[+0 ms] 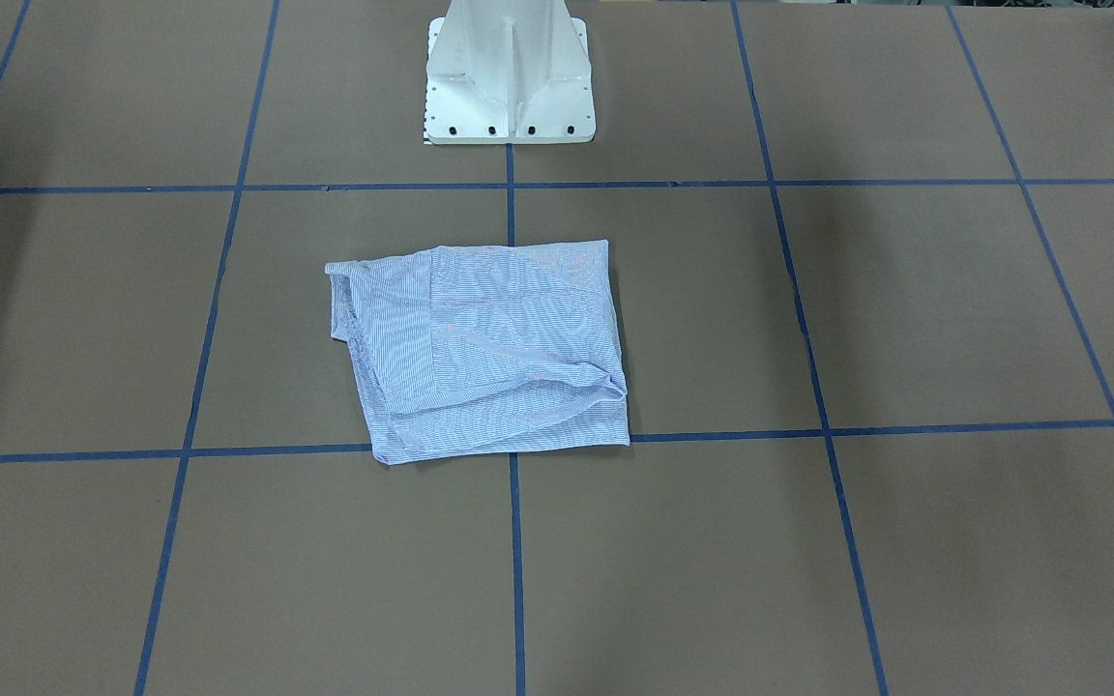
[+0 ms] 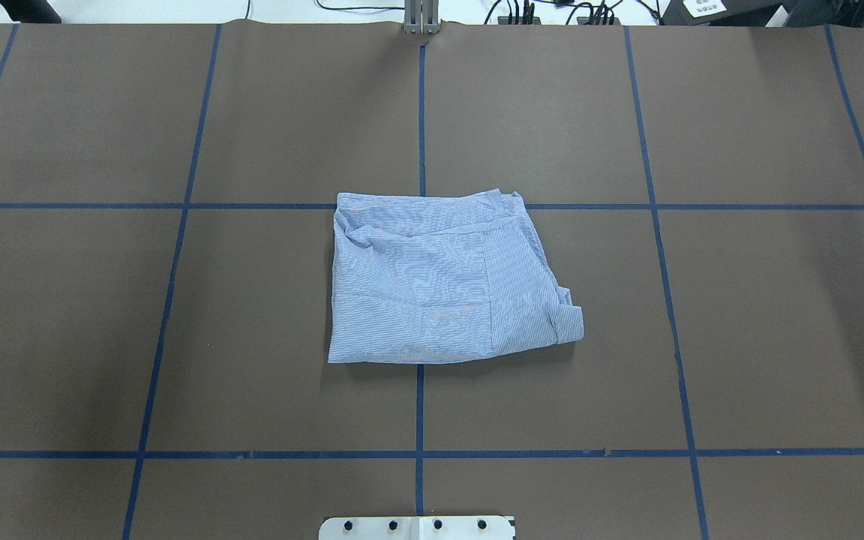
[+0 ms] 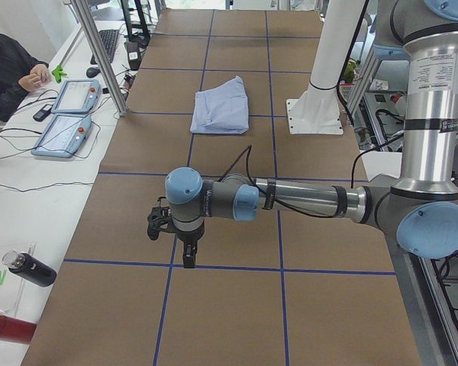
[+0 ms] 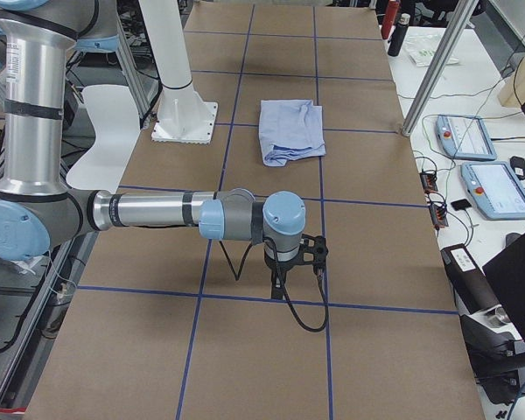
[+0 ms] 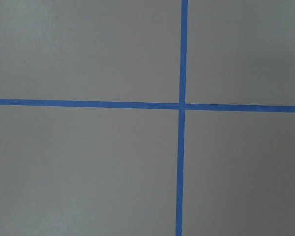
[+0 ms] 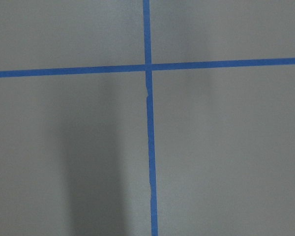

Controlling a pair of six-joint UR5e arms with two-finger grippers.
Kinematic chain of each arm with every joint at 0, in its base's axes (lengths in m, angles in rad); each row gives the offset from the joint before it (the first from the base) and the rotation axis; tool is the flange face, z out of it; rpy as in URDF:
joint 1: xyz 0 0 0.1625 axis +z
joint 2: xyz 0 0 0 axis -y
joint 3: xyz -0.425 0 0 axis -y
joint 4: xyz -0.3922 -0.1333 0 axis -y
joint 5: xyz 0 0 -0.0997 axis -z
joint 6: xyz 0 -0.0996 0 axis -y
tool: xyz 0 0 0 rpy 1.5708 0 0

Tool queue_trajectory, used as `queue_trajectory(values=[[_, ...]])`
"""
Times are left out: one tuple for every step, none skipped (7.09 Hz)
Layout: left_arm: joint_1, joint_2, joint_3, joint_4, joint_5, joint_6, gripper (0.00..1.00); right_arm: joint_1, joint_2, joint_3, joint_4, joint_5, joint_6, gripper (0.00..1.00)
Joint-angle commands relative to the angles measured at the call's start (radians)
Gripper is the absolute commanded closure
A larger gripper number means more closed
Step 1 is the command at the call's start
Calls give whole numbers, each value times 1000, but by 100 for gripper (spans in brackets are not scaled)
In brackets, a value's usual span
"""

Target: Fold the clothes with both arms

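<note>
The light blue-and-white striped shirt [image 2: 443,285] lies folded into a rough square at the middle of the brown table [image 2: 762,330], also visible as the shirt [image 1: 489,348], the shirt [image 3: 221,107] and the shirt [image 4: 290,129]. Nothing touches it. My left arm [image 3: 290,200] stretches out far from the shirt, its gripper [image 3: 159,222] held above the table near the end; I cannot tell whether it is open or shut. My right arm [image 4: 175,213] mirrors it at the other end, and I cannot tell the state of its gripper [image 4: 308,252] either. Both wrist views show only table and blue tape.
The white pedestal base [image 1: 509,77] stands behind the shirt. Blue tape lines [image 2: 421,405] grid the table. Beside the table are teach pendants [image 3: 65,114], bottles [image 3: 27,268] and a seated person [image 3: 11,69]. Aluminium posts [image 4: 437,61] rise at the table's edge.
</note>
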Motion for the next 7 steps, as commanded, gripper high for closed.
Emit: queue_trajectory(values=[[0, 0, 0, 0, 0, 0, 0, -2, 2, -23, 66, 5, 2, 0], [0, 0, -2, 2, -2, 1, 0, -3, 2, -25, 66, 5, 5, 0], [0, 0, -3, 0, -2, 2, 0, -8, 2, -25, 66, 5, 8, 0], [0, 0, -3, 0, -2, 3, 0, -10, 2, -23, 66, 6, 10, 0], [0, 2, -3, -2, -2, 5, 0, -11, 2, -25, 66, 6, 10, 0], [0, 2, 3, -3, -2, 8, 0, -13, 2, -25, 66, 6, 10, 0], [0, 11, 14, -8, 0, 9, 0, -13, 2, -23, 66, 6, 10, 0]])
